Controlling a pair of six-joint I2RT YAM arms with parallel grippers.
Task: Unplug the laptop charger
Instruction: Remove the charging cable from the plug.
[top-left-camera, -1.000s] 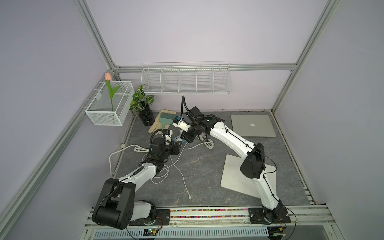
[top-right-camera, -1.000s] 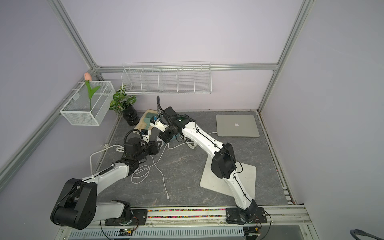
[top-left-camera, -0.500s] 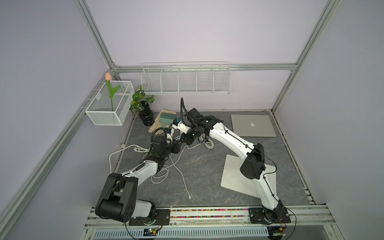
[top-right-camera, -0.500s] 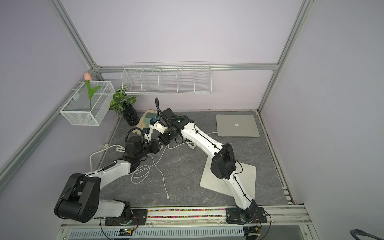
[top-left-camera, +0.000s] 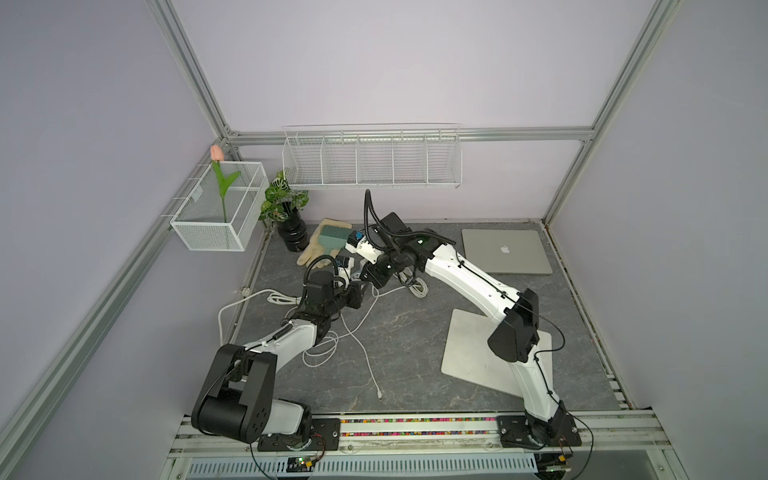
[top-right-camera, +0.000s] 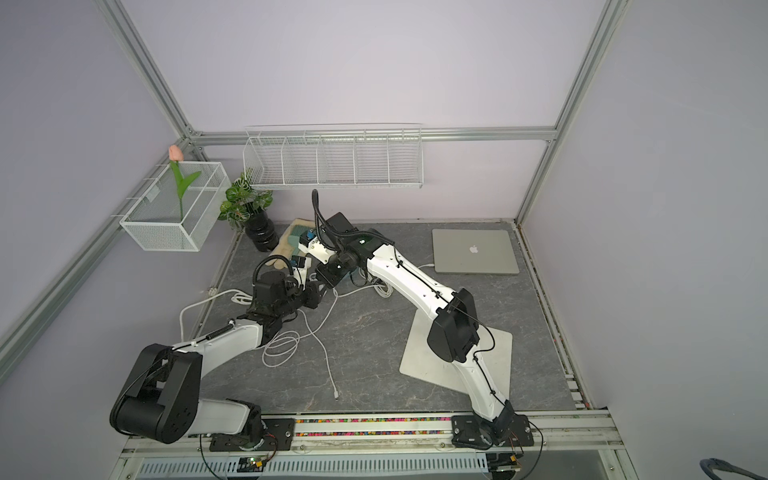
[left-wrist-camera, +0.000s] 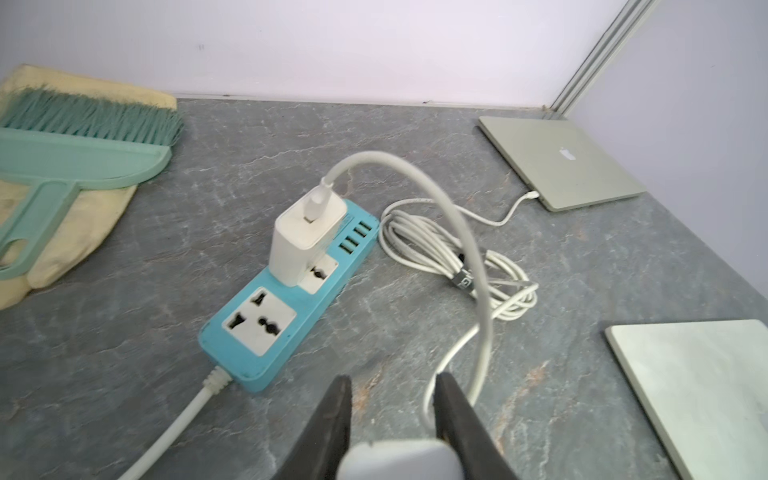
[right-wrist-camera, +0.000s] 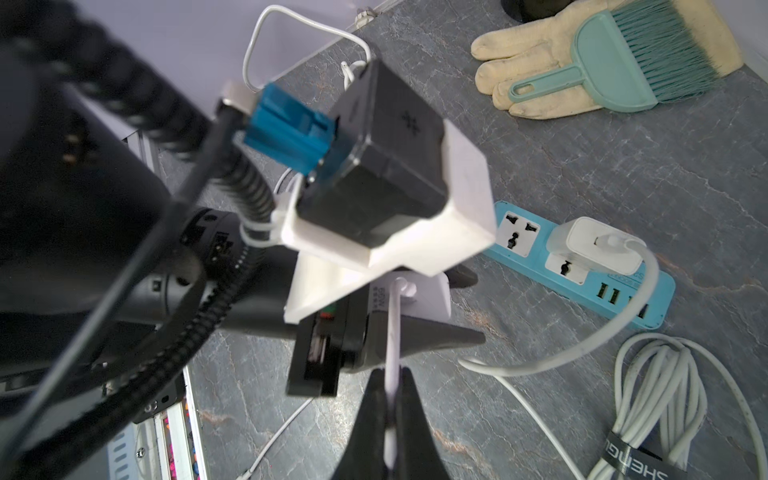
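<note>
On blue power strip, boxy white charger

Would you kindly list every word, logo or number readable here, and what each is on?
"SHENG", cut off at the frame edge: black strap on the coiled cable.
Apple logo, no words: laptop lid.
Small print by the USB ports of the power strip: too blurred to read.
</note>
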